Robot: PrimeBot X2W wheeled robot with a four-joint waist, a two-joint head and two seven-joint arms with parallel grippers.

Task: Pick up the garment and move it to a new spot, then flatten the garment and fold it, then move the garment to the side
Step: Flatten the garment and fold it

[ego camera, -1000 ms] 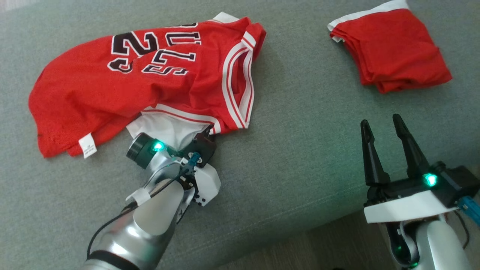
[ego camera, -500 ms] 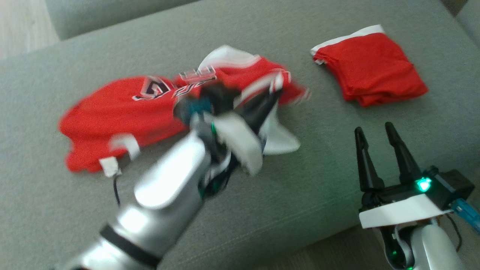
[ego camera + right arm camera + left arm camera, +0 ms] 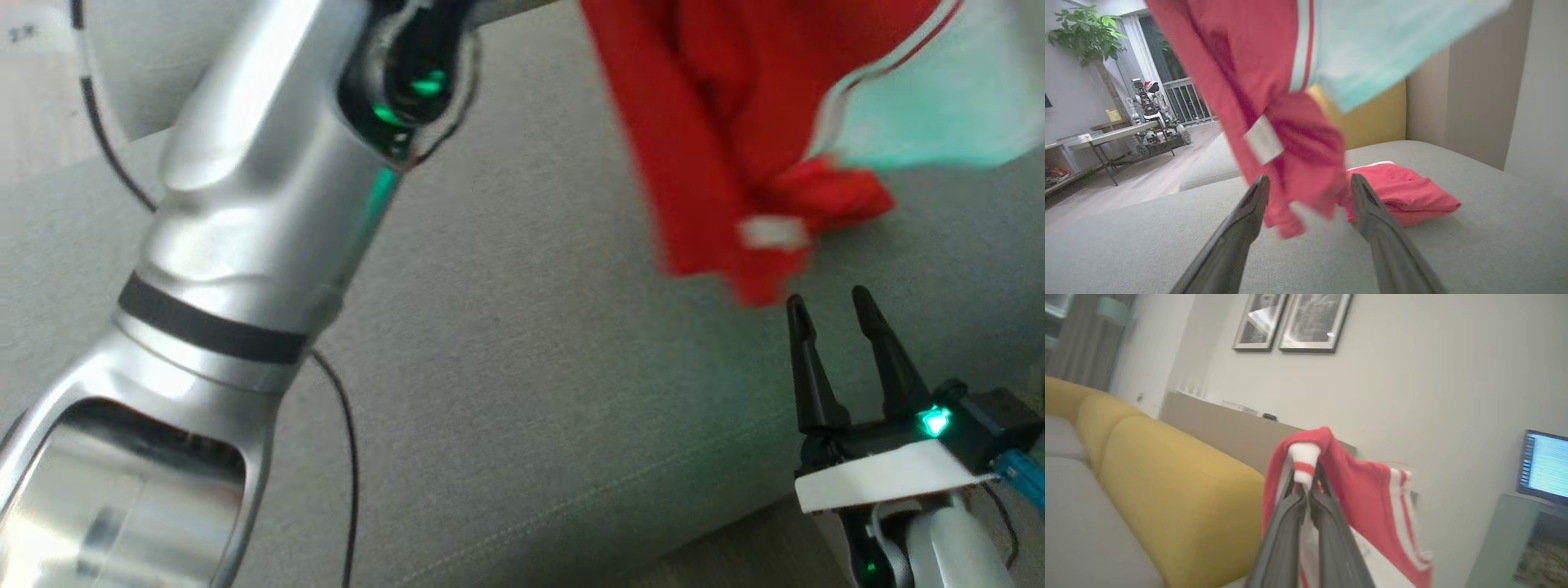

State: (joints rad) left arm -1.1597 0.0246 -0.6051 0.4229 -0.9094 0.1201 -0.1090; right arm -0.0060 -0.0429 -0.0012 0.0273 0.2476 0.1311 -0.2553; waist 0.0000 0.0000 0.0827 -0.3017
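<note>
The jersey (image 3: 718, 139) is hanging in the air above the grey sofa (image 3: 531, 392), over the right side of the seat. It is showing bright red, bunched into long folds. Red-and-white striped trim is running along one edge, and a pale panel is spreading off to the right. A small white tag (image 3: 771, 234) is sitting near its low end.

The left gripper (image 3: 1306, 486) is doing the lifting. In the left wrist view its two fingers are pressing together on a white band with a red stripe at the jersey's edge, and the cloth is draping over and past the tips. The left arm (image 3: 245, 204) is reaching up across the left of the head view.

The jersey's long axis is running top to bottom, with the pinched edge uppermost and the loose end pointing down at the seat. That end is dangling just beyond the right gripper (image 3: 829, 302). The cloth is blurring here, so I cannot tell whether it is brushing the cushion.

The right gripper is sitting low by the sofa's front edge, fingers spread wide, gripping nothing and aiming at the hanging cloth. A folded red cloth (image 3: 1404, 192) is lying flat on the seat behind the jersey.
</note>
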